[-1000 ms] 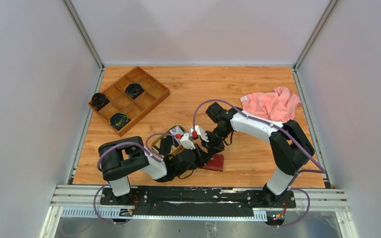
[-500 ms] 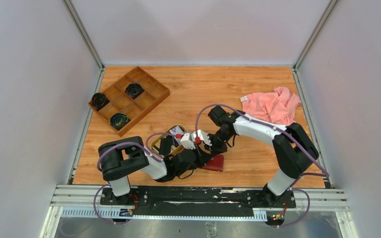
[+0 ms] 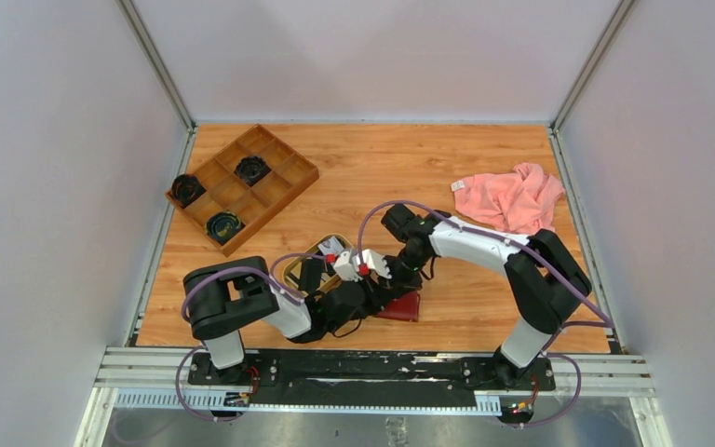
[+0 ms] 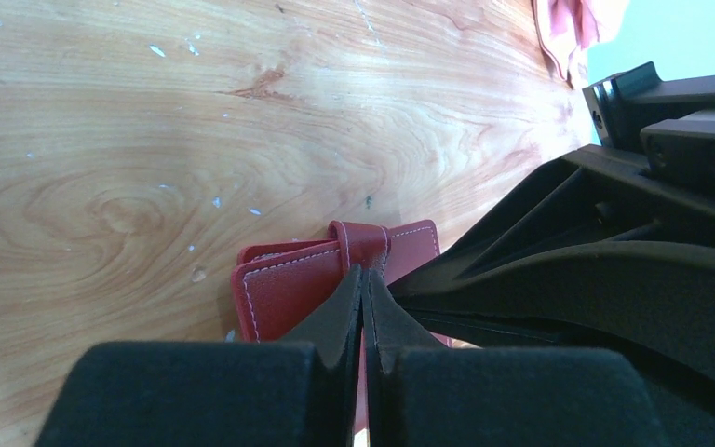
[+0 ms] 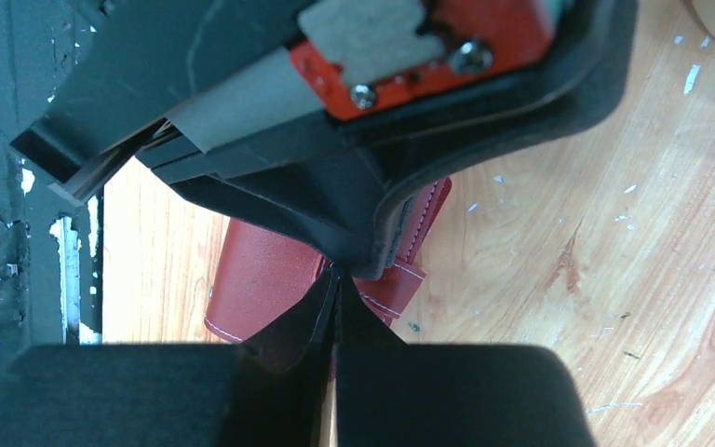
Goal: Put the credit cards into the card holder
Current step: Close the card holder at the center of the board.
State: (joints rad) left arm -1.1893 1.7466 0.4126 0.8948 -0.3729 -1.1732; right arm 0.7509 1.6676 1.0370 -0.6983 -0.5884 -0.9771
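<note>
We see the small dark red leather-like folding card holder (image 3: 406,305) flat on the wooden worktop (image 3: 382,168) near the front edge, under both arms and near the oval tan wooden tray (image 3: 305,251), which holds a black item and pale cards. The left hand (image 4: 363,275) has its fingers pressed together with the tips at the holder's stitched edge by the snap tab (image 4: 363,240), and the right hand (image 5: 335,276) is pinched closed too, with its tips at that tab; we cannot tell if either nips the leather. A crumpled pink cloth (image 3: 512,197) sits far right and a brown compartmented wooden box (image 3: 242,186) far left.
</note>
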